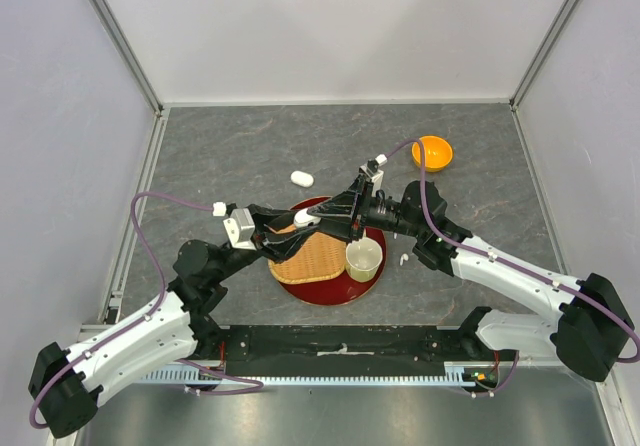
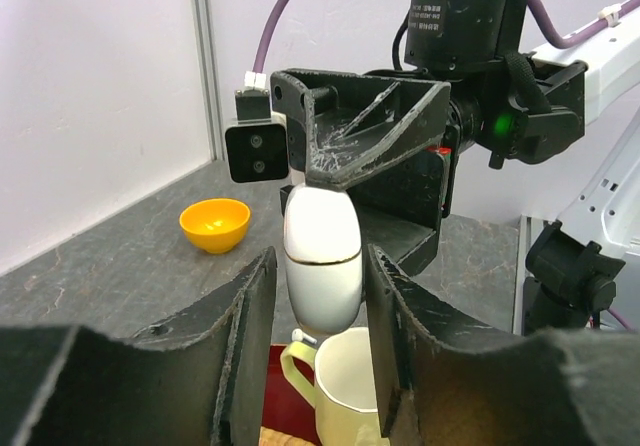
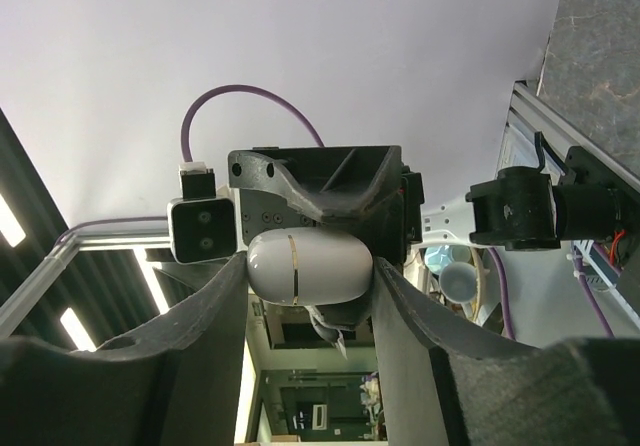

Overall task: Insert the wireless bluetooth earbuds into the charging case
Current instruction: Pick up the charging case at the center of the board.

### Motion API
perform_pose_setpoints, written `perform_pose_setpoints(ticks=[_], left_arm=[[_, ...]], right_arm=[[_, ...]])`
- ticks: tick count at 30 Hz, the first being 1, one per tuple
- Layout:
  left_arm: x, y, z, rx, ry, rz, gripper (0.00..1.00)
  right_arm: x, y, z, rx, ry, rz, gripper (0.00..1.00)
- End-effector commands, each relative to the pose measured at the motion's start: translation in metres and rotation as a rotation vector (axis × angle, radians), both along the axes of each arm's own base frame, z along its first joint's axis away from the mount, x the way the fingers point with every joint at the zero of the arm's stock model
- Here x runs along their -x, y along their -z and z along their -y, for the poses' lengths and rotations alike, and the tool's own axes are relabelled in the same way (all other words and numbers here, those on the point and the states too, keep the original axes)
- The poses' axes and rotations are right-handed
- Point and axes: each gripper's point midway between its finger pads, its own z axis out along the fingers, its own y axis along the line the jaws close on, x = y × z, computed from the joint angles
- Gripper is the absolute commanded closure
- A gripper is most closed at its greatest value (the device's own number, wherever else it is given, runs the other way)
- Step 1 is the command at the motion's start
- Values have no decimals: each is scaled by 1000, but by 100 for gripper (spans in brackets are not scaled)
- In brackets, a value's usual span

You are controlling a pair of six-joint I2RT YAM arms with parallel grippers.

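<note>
White closed case (image 2: 322,256) in right hand (image 3: 310,271), cream cup (image 1: 362,269) on red tray (image 1: 318,294).

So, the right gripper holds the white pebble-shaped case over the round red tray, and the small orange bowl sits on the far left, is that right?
Not quite: the top external view shows the small orange bowl on the far right. The right gripper does hold the white pebble-shaped case over the round red tray.
</note>
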Motion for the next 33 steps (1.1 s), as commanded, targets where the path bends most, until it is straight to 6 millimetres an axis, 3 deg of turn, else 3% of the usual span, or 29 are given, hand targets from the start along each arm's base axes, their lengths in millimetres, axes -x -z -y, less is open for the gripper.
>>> perform_pose_setpoints(ticks=[1, 26, 28, 31, 33], left_arm=[[0, -3, 1, 17, 4, -21, 53], [-2, -13, 1, 58, -4, 8, 56], [-3, -11, 2, 52, -2, 2, 62], [-3, -9, 4, 48, 4, -4, 81], [-3, -9, 5, 48, 9, -11, 83]], right_arm=[[1, -24, 3, -72, 11, 49, 89], [-2, -9, 2, -35, 24, 25, 89], [-2, -10, 2, -35, 21, 25, 89], [-2, -9, 1, -35, 21, 21, 89], [-2, -11, 2, -42, 22, 26, 89]])
